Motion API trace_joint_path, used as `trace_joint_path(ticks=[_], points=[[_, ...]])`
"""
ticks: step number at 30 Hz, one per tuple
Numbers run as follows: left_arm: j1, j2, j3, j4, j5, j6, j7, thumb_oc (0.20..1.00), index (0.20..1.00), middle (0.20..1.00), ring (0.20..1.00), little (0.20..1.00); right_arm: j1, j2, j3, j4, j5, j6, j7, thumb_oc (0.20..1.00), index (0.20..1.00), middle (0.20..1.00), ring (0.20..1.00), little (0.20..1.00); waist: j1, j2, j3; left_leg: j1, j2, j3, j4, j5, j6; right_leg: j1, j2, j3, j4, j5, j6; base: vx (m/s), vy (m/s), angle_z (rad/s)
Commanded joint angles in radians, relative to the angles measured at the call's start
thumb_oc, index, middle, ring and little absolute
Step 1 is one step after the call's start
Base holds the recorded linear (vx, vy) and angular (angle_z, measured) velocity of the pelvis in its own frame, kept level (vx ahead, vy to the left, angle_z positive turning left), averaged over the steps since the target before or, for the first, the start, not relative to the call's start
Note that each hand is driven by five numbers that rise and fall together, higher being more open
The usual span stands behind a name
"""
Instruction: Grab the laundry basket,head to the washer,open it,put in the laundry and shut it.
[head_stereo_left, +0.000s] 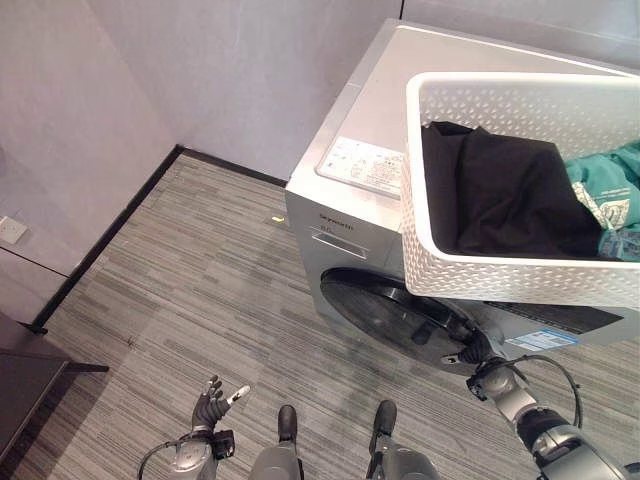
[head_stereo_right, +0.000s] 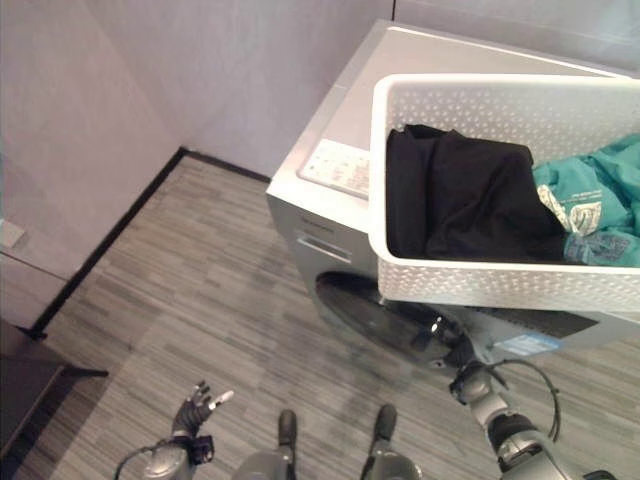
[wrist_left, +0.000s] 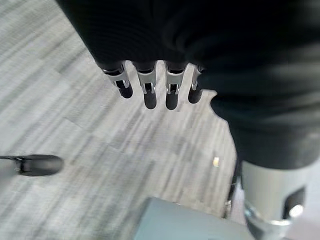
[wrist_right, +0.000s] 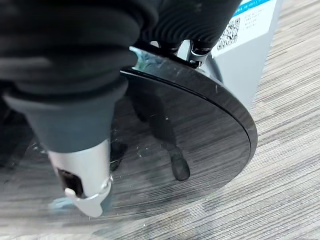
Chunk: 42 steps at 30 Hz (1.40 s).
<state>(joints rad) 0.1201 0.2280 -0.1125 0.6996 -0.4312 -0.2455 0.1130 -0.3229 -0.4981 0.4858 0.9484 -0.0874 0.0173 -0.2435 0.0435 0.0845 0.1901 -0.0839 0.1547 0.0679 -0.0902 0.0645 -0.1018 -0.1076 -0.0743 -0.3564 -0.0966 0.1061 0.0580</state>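
White basket (head_stereo_left: 520, 270) sits on top of the washer (head_stereo_left: 360, 130) at the upper right of the frame, black cloth (head_stereo_left: 500, 190) and teal cloth (head_stereo_left: 610, 200) inside, so the step in hand looks like opening the door. Right hand (head_stereo_left: 470, 356) is at the edge of the dark round door (head_stereo_left: 390, 310), fingers hidden behind the rim; I cannot tell whether they grip. Left hand (head_stereo_left: 212, 398) hangs low at lower left over the floor (head_stereo_left: 200, 280), fingers straight, holding nothing. To do it well: hook the rim firmly, pull outward along the hinge arc, and keep the arm clear of the overhanging basket.
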Motion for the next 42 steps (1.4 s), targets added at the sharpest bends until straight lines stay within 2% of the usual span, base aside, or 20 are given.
trace_joint_path(ticks=[1, 5, 7, 10, 15, 16, 18, 19, 20, 22, 27, 29, 32, 35, 37, 38, 39, 40, 41, 42], points=[[-0.03, 0.075, -0.045, -0.071, -0.059, -0.048, 0.023, 1.0, 1.0, 1.0, 1.0, 1.0, -0.148, 0.466, 0.222, 0.015, 0.036, -0.099, 0.115, 1.0, 1.0, 1.0, 1.0, 1.0, 0.117, -0.036, 0.016, -0.017, -0.031, -0.041, 0.003, -0.025, 0.012, 0.064, -0.124, 0.04, 0.009, -0.097, 0.062, 0.01, -0.018, -0.07], [-0.007, 0.082, -0.028, -0.173, -0.111, -0.057, 0.05, 1.0, 1.0, 1.0, 1.0, 1.0, -0.187, 0.556, 0.273, 0.072, 0.093, -0.087, 0.119, 1.0, 1.0, 1.0, 1.0, 1.0, 0.148, -0.031, 0.013, -0.008, -0.016, -0.041, 0.003, -0.021, 0.004, 0.075, -0.11, 0.04, 0.009, -0.108, 0.056, 0.0, -0.055, -0.08], [-0.003, 0.091, -0.027, -0.23, -0.087, -0.065, 0.091, 1.0, 1.0, 1.0, 1.0, 1.0, -0.211, 0.605, 0.301, 0.104, 0.139, -0.084, 0.122, 1.0, 1.0, 1.0, 1.0, 1.0, 0.174, -0.03, 0.01, 0.0, -0.001, -0.044, 0.003, -0.014, -0.006, 0.087, -0.094, 0.039, 0.009, -0.12, 0.047, -0.01, -0.105, -0.15], [-0.015, 0.094, -0.028, -0.239, -0.074, -0.071, 0.119, 1.0, 1.0, 1.0, 1.0, 1.0, -0.221, 0.624, 0.322, 0.106, 0.168, -0.087, 0.124, 1.0, 1.0, 1.0, 1.0, 1.0, 0.186, -0.028, 0.013, -0.002, 0.014, -0.052, 0.003, -0.003, -0.02, 0.095, -0.079, 0.032, 0.009, -0.132, 0.039, -0.02, -0.08, -0.16], [-0.066, 0.113, -0.062, -0.296, -0.016, -0.054, 0.16, 1.0, 1.0, 1.0, 1.0, 1.0, -0.211, 0.644, 0.361, 0.086, 0.287, -0.096, 0.142, 1.0, 1.0, 1.0, 1.0, 1.0, 0.202, -0.026, 0.021, -0.028, 0.062, -0.087, 0.003, 0.039, -0.061, 0.114, -0.024, 0.01, 0.009, -0.176, 0.005, -0.05, -0.187, 0.16], [-0.076, 0.132, -0.082, -0.385, 0.023, -0.025, 0.151, 1.0, 1.0, 1.0, 1.0, 1.0, -0.193, 0.649, 0.323, 0.088, 0.473, -0.103, 0.183, 1.0, 1.0, 1.0, 1.0, 1.0, 0.22, -0.02, 0.027, -0.029, 0.087, -0.104, 0.003, 0.062, -0.074, 0.135, 0.005, -0.004, 0.009, -0.194, -0.012, -0.06, -0.273, 0.14], [-0.062, 0.15, -0.094, -0.463, 0.055, -0.006, 0.088, 1.0, 1.0, 1.0, 1.0, 1.0, -0.169, 0.649, 0.237, 0.091, 0.772, -0.076, 0.309, 1.0, 1.0, 1.0, 1.0, 1.0, 0.248, -0.008, 0.012, -0.017, 0.1, -0.122, 0.003, 0.062, -0.08, 0.155, 0.023, -0.021, 0.009, -0.205, -0.017, -0.02, -0.178, 0.83], [-0.062, 0.151, -0.094, -0.463, 0.055, -0.006, 0.088, 1.0, 1.0, 1.0, 1.0, 1.0, -0.169, 0.649, 0.237, 0.091, 0.772, -0.076, 0.309, 1.0, 1.0, 1.0, 1.0, 1.0, 0.248, -0.008, 0.012, -0.017, 0.1, -0.122, 0.003, 0.062, -0.08, 0.155, 0.023, -0.021, 0.009, -0.205, -0.017, 0.02, -0.051, 0.45], [-0.053, 0.149, -0.095, -0.48, 0.035, -0.006, 0.059, 1.0, 1.0, 1.0, 1.0, 1.0, -0.146, 0.647, 0.211, 0.09, 0.867, -0.071, 0.345, 1.0, 1.0, 1.0, 1.0, 1.0, 0.256, -0.002, -0.001, -0.01, 0.103, -0.122, 0.003, 0.062, -0.084, 0.162, 0.026, -0.027, 0.009, -0.208, -0.019, 0.03, -0.009, 0.01], [-0.05, 0.148, -0.094, -0.493, 0.01, -0.01, 0.05, 1.0, 1.0, 1.0, 1.0, 1.0, -0.139, 0.648, 0.19, 0.098, 0.932, -0.075, 0.349, 1.0, 1.0, 1.0, 1.0, 1.0, 0.259, 0.004, -0.012, -0.003, 0.106, -0.123, 0.003, 0.061, -0.087, 0.17, 0.029, -0.032, 0.009, -0.21, -0.021, 0.05, 0.002, 0.29], [-0.058, 0.154, -0.092, -0.526, -0.001, -0.006, 0.043, 1.0, 1.0, 1.0, 1.0, 1.0, -0.136, 0.621, 0.152, 0.112, 0.898, -0.089, 0.326, 1.0, 1.0, 1.0, 1.0, 1.0, 0.251, 0.013, -0.029, 0.01, 0.097, -0.118, 0.003, 0.047, -0.085, 0.175, 0.017, -0.041, 0.009, -0.203, -0.013, 0.05, 0.057, 0.41], [-0.053, 0.166, -0.079, -0.542, 0.006, 0.0, 0.026, 1.0, 1.0, 1.0, 1.0, 1.0, -0.099, 0.568, 0.113, 0.098, 0.867, -0.08, 0.333, 1.0, 1.0, 1.0, 1.0, 1.0, 0.233, 0.003, -0.038, 0.015, 0.079, -0.106, 0.003, 0.025, -0.077, 0.176, -0.006, -0.047, 0.009, -0.188, 0.004, 0.09, 0.127, 0.86], [-0.044, 0.181, -0.064, -0.573, 0.002, 0.007, 0.0, 1.0, 1.0, 1.0, 1.0, 1.0, -0.077, 0.529, 0.098, 0.074, 0.834, -0.074, 0.344, 1.0, 1.0, 1.0, 1.0, 1.0, 0.221, -0.007, -0.041, 0.019, 0.07, -0.096, 0.003, 0.014, -0.069, 0.174, -0.02, -0.047, 0.009, -0.181, 0.013, 0.08, 0.105, 0.08], [-0.017, 0.227, 0.004, -0.7, -0.02, 0.013, -0.067, 1.0, 1.0, 1.0, 1.0, 1.0, -0.018, 0.467, 0.037, 0.093, 0.759, -0.064, 0.366, 1.0, 1.0, 1.0, 1.0, 1.0, 0.206, -0.026, -0.047, 0.033, 0.055, -0.076, 0.003, -0.011, -0.055, 0.181, -0.039, -0.042, 0.009, -0.174, 0.028, 0.12, 0.118, -0.14], [-0.027, 0.311, 0.043, -0.785, -0.055, -0.005, -0.159, 1.0, 1.0, 1.0, 1.0, 1.0, 0.017, 0.436, -0.008, 0.12, 0.711, -0.06, 0.389, 1.0, 1.0, 1.0, 1.0, 1.0, 0.196, -0.036, -0.05, 0.043, 0.046, -0.066, 0.003, -0.024, -0.048, 0.188, -0.049, -0.037, 0.009, -0.173, 0.036, 0.08, 0.089, -0.14], [-0.047, 0.354, 0.031, -0.794, -0.121, 0.005, -0.232, 1.0, 1.0, 1.0, 1.0, 1.0, 0.041, 0.419, -0.02, 0.117, 0.698, -0.059, 0.405, 1.0, 1.0, 1.0, 1.0, 1.0, 0.185, -0.038, -0.052, 0.046, 0.043, -0.059, 0.003, -0.027, -0.045, 0.19, -0.053, -0.034, 0.009, -0.17, 0.041, 0.09, 0.098, -0.09], [-0.107, 0.488, -0.024, -0.821, -0.24, 0.039, -0.376, 1.0, 1.0, 1.0, 1.0, 1.0, 0.082, 0.397, -0.04, 0.133, 0.67, -0.061, 0.429, 1.0, 1.0, 1.0, 1.0, 1.0, 0.166, -0.043, -0.06, 0.055, 0.037, -0.046, 0.003, -0.034, -0.042, 0.193, -0.06, -0.029, 0.009, -0.165, 0.048, 0.07, 0.08, -0.03], [-0.108, 0.489, -0.025, -0.82, -0.241, 0.038, -0.376, 1.0, 1.0, 1.0, 1.0, 1.0, 0.082, 0.398, -0.041, 0.133, 0.67, -0.061, 0.429, 1.0, 1.0, 1.0, 1.0, 1.0, 0.167, -0.044, -0.06, 0.055, 0.037, -0.046, 0.003, -0.034, -0.042, 0.193, -0.06, -0.028, 0.009, -0.165, 0.048, 0.12, 0.1, -0.17], [-0.276, 0.657, -0.192, -0.808, -0.363, 0.09, -0.536, 1.0, 1.0, 1.0, 1.0, 1.0, 0.126, 0.379, -0.062, 0.199, 0.634, -0.064, 0.451, 1.0, 1.0, 1.0, 1.0, 1.0, 0.129, -0.055, -0.071, 0.058, 0.028, -0.035, 0.003, -0.042, -0.038, 0.194, -0.068, -0.023, 0.009, -0.158, 0.058, 0.12, 0.116, -0.22], [-0.511, 0.751, -0.456, -0.782, -0.495, 0.161, -0.684, 1.0, 1.0, 1.0, 1.0, 1.0, 0.15, 0.358, -0.068, 0.255, 0.559, -0.075, 0.46, 1.0, 1.0, 1.0, 1.0, 1.0, 0.087, -0.065, -0.079, 0.061, 0.018, -0.015, 0.003, -0.052, -0.032, 0.182, -0.076, 0.0, 0.009, -0.143, 0.073, 0.15, 0.175, -0.38]])
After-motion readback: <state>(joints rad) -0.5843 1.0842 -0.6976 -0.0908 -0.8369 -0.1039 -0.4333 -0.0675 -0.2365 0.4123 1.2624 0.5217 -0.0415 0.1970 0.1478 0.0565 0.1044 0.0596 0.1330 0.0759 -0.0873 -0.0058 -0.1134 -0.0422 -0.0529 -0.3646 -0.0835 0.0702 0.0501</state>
